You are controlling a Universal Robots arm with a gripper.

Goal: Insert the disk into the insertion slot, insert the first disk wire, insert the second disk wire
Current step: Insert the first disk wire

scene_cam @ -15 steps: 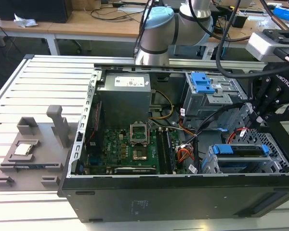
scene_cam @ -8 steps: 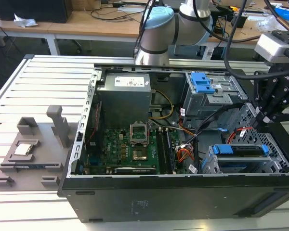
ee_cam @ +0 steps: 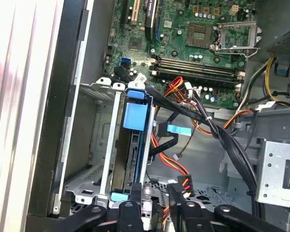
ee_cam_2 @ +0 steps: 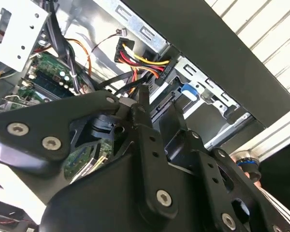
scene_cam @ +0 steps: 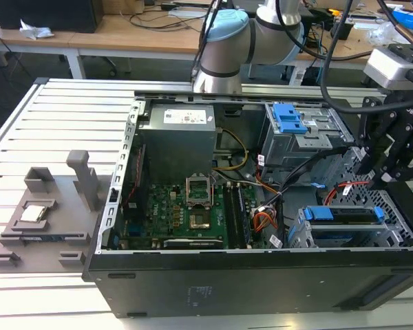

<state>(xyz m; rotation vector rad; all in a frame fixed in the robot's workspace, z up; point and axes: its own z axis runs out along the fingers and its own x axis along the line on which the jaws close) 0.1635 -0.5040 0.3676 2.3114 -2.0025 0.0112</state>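
Disk (ee_cam: 136, 116) lies seated in the slot (ee_cam: 104, 150) at the exterior view's near right, long axis left to right. Gripper (ee_cam: 155, 192) hangs over its right end there, fingers (ee_cam: 176, 195) spread, pinching nothing; wired plug (ee_cam: 185, 182) nearby.

A black computer case (scene_cam: 227, 289) against a pale table (scene_cam: 48, 117) ribbed with long parallel slats. The motherboard (scene_cam: 186, 210) is deep green, speckled with silver and black parts; the power supply (scene_cam: 177, 141) is plain grey with a white label. The disk (scene_cam: 344, 214) is framed in bright blue plastic, and the insertion slot (scene_cam: 306, 237) is grey sheet metal dotted with small holes. The latch (scene_cam: 289, 118) is the same bright blue on a taller grey bay (scene_cam: 310, 141). Wires (ee_cam_2: 140, 60) run red, yellow, orange and black. The gripper (ee_cam: 156, 193) is matt black with silver screws; the arm (scene_cam: 224, 41) is silver, capped in pale blue. The fixture (scene_cam: 41, 220) is flat grey.
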